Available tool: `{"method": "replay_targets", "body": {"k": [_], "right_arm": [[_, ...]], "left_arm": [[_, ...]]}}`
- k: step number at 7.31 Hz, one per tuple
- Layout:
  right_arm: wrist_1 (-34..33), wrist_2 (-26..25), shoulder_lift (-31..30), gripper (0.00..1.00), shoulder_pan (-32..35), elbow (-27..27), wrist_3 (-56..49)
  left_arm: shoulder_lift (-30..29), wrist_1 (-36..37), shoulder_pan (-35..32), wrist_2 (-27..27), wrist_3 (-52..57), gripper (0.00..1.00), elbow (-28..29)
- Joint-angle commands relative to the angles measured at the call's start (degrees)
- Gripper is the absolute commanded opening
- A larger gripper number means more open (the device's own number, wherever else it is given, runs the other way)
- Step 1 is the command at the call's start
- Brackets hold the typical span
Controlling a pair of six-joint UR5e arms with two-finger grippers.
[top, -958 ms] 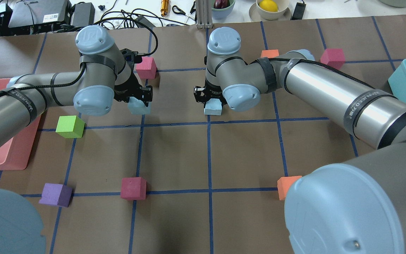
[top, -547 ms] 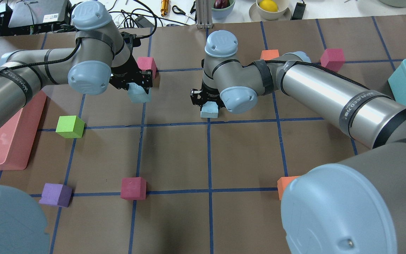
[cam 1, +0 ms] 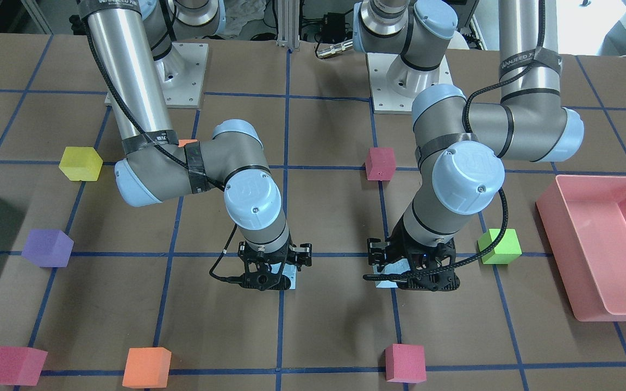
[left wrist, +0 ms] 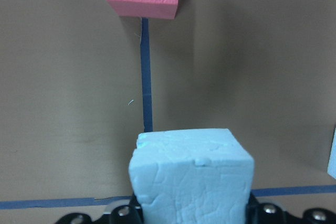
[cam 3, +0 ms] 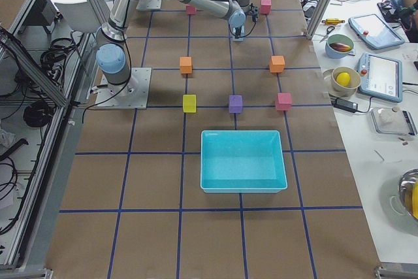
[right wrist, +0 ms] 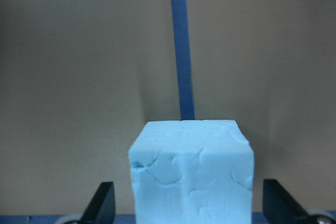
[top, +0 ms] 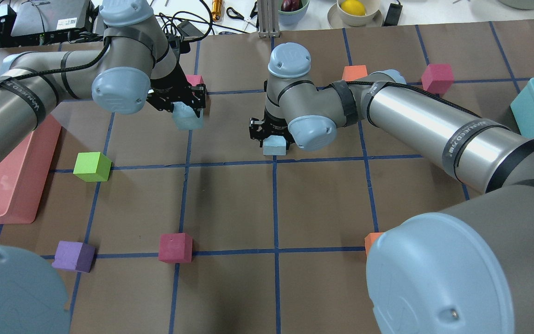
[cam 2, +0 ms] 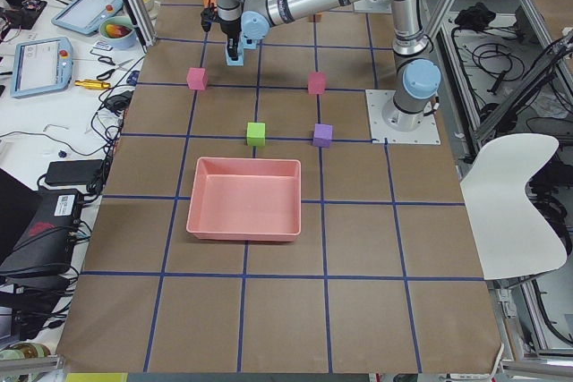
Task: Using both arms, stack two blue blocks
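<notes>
As one blue block (top: pixel 189 121) was lifted, clamped in the left pincer (top: pixel 188 109), the other block (top: pixel 274 147) is left as base inside the parted right pincer (top: pixel 272 138).

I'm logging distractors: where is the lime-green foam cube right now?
In the overhead view, the lime-green foam cube sits on the left side, on a blue tape line, just right of the pink plastic tray.

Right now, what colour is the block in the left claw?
Pale sky-blue block; best in the left wrist view.
</notes>
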Motion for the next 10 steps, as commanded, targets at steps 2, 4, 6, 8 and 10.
{"method": "replay_targets", "body": {"k": [2,4,6,8,10], "right_arm": [[11.18,-3.43,-3.88,1.0,-1.38,-8.02,-2.03],[19.0,-6.79,-9.16,1.0,-8.2,-8.04,-7.1],[26.31,-6.43,-14.69,1.0,-14.11,-6.99,-15.63],[34.2,-7.13,-22.59,1.0,-15.62,-3.49,-17.07],[40.3,-7.14,-27.54,1.0,-17.38,-1.89,-18.29]], "left_arm": [[-0.23,-0.7,-0.79,-0.35,-0.82,0.0,0.28],[-2.6,0.09,-4.72,-0.53,-7.2,0.0,2.81],[-6.2,-0.25,-8.95,-0.53,-13.63,0.0,7.29],[-7.96,-0.61,-14.04,-0.44,-16.53,0.0,10.03],[-8.67,-0.43,-16.69,-0.18,-19.87,0.0,9.52]]}}
